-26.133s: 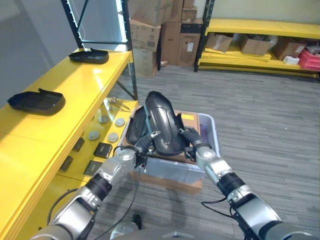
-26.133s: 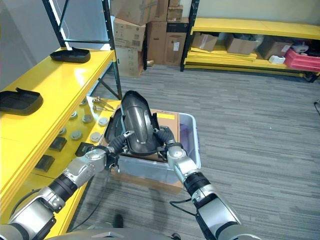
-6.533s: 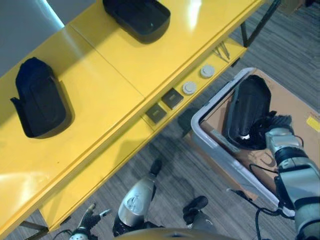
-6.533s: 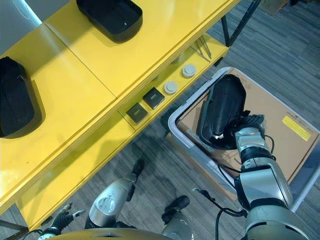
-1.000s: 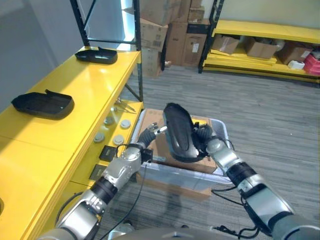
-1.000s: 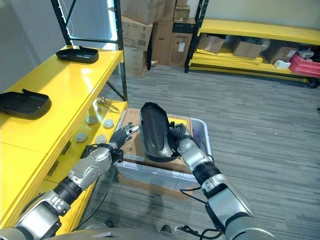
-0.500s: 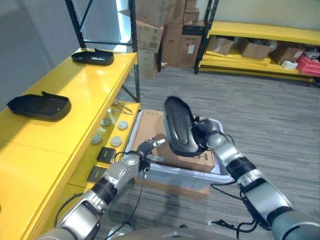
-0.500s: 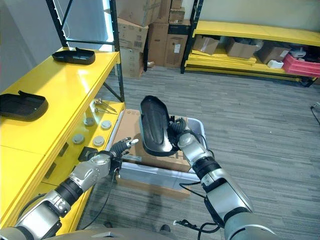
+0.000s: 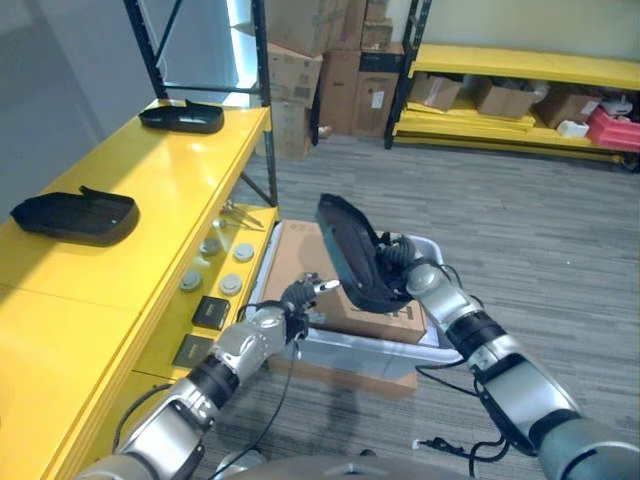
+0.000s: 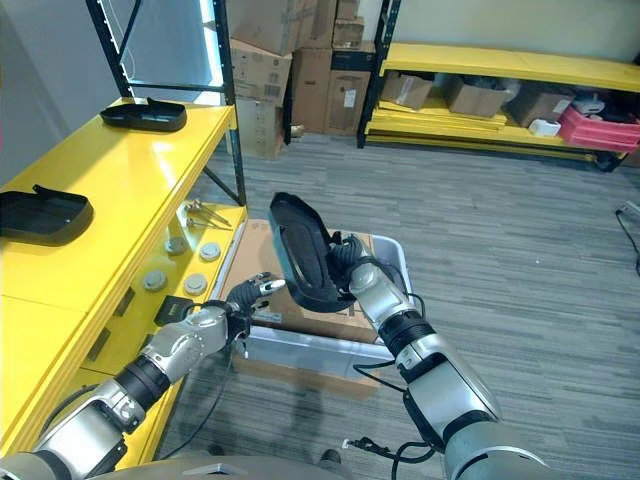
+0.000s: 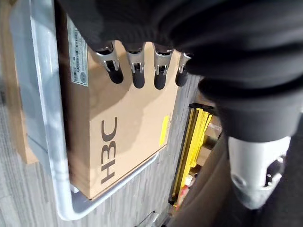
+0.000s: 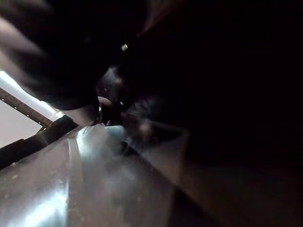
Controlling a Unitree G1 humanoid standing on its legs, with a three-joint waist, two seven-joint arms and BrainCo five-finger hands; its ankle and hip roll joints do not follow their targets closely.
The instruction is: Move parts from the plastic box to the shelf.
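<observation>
The yellow shelf (image 9: 150, 190) runs along the robot's left and carries two black tray-like parts, one near (image 9: 72, 216) and one far (image 9: 182, 117), while the plastic box (image 10: 395, 262) sits on a cardboard box just beside it with a cardboard box (image 10: 268, 262) inside. The right hand (image 10: 343, 256) is closed round a long black part (image 10: 300, 253), holding it on edge above the plastic box. The left hand (image 10: 248, 294) hovers over the box's near-left corner with fingers (image 11: 137, 71) loosely extended, holding nothing.

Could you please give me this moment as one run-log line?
phase: carry | right hand: holding black part above plastic box | left hand: open, empty | shelf: two parts
</observation>
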